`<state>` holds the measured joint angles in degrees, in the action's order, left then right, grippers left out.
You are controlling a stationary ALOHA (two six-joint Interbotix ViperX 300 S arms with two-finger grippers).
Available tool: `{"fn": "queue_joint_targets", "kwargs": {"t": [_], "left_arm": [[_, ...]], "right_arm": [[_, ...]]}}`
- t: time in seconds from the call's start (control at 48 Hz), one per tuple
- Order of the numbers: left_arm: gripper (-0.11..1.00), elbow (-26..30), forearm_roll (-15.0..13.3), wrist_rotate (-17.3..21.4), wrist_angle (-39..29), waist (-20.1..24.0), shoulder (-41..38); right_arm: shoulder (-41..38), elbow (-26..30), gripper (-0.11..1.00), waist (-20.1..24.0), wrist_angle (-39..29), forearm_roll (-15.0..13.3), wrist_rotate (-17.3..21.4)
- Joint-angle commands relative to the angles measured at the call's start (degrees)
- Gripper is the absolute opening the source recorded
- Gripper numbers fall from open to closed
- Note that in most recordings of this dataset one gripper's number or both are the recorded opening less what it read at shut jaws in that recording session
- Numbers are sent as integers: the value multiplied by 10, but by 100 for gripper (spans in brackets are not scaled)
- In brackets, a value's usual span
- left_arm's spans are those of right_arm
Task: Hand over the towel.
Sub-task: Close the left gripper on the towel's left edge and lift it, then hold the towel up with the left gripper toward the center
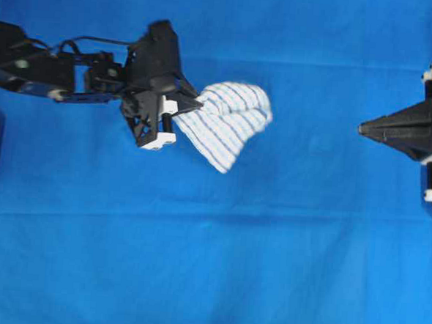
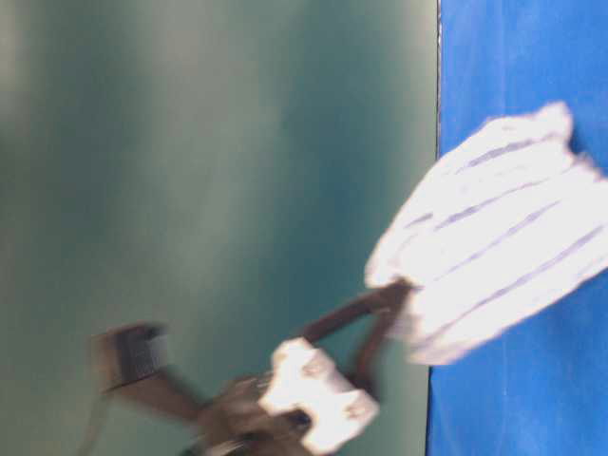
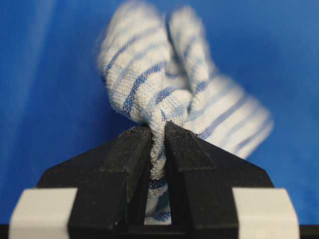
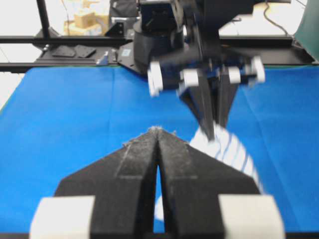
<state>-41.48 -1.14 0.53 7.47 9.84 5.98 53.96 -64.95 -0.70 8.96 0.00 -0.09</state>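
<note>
My left gripper (image 1: 181, 107) has matte black wedge-shaped fingers (image 3: 124, 164) with rough edges, mounted on white blocks. A black cable loops along my black left arm (image 1: 31, 68). My right gripper (image 1: 362, 129) matches: black wedges, white blocks.

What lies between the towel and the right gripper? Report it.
Only bare blue cloth. In the overhead view nothing sits between the towel, pinched in the left gripper, and the shut right gripper.
</note>
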Motion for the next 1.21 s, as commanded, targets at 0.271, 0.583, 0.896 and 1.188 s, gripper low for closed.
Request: {"fn": "queue_joint_targets", "kwargs": {"t": [0.271,0.583,0.896,1.188], "left_arm": [[5,3,-1,22,23,-54,173],[5,-9,0,34,57,-76,197],[5,-9,0,35,60,-79,197],[5,-6,-1,36,64,-80,195]], "right_arm": [[-4,11,0,-1,3,0,-1],[-4,11,0,-1,4,0,-1],[-18,12,0,-1,12,1,4],[-129,54,26,-9,76,6,6]]}}
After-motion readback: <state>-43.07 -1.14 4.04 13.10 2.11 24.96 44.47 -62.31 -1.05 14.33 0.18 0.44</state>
